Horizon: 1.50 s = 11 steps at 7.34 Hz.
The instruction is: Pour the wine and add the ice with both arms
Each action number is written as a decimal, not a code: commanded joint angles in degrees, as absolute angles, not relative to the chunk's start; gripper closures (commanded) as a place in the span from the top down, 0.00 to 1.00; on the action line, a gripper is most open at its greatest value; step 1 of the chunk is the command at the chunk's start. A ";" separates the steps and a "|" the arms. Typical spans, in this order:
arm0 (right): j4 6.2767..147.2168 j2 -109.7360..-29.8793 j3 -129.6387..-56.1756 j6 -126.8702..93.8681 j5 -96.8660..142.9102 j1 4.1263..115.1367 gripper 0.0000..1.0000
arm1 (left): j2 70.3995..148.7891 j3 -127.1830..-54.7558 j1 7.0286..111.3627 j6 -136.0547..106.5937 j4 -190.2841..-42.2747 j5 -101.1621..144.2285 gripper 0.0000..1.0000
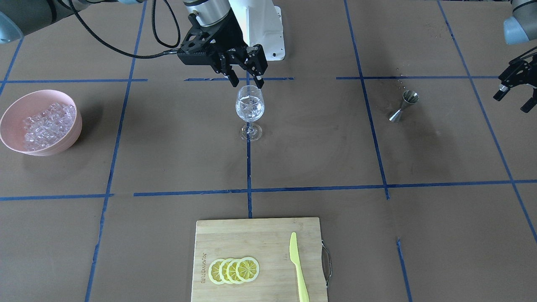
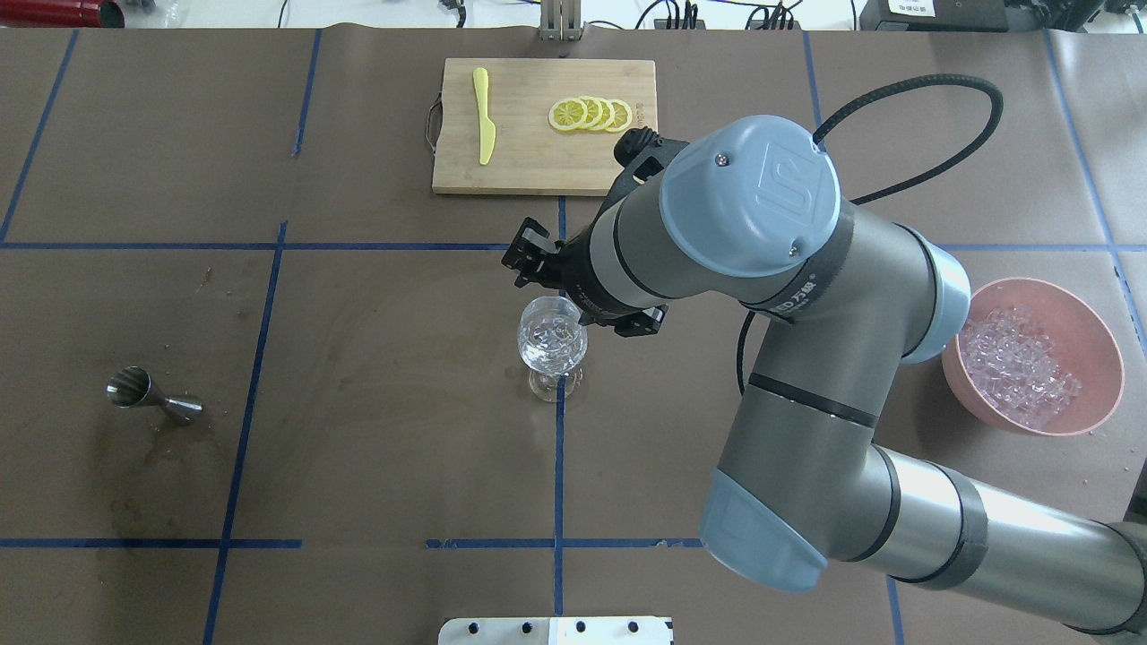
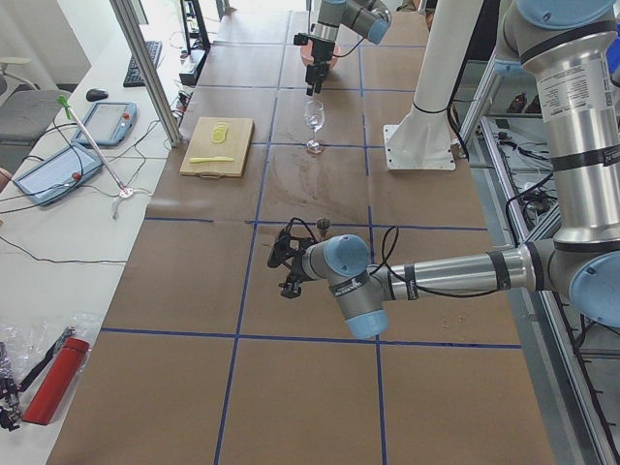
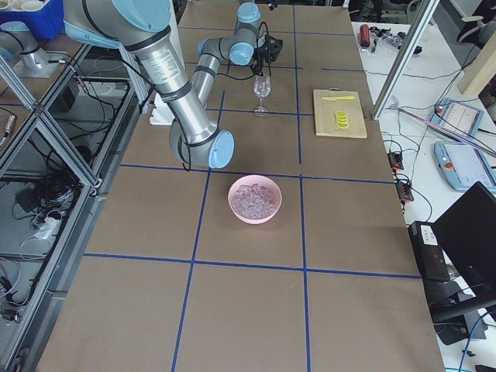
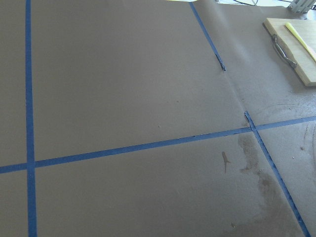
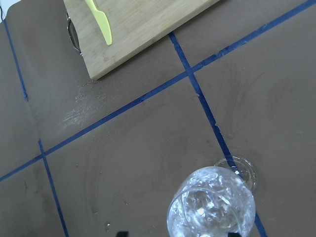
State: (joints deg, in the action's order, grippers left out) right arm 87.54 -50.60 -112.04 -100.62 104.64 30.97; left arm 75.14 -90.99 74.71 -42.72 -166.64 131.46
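I judged the ice step to be in hand. The right gripper (image 1: 246, 82) hung just above the rim of the wine glass (image 1: 250, 110), which stood upright near the middle of the worktop. Its fingers were spread apart with nothing between them. Most of the ice (image 1: 48, 123) lay in the pink bowl (image 1: 63, 147) by the worktop's right end, and some cubes sat in the glass as well. The left gripper (image 1: 514, 102) hovered by the left end, fingers apart and empty, near a jigger (image 1: 403, 107) standing upright. I could not tell whether wine was in the glass. If more ice was wanted, the next move called for lifting clear of the rim and crossing to the bowl.
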 commanded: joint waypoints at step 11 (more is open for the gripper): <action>95.27 -77.60 -85.81 4.97 131.12 88.48 1.00 | 76.99 -89.20 81.20 -12.92 -134.05 146.97 1.00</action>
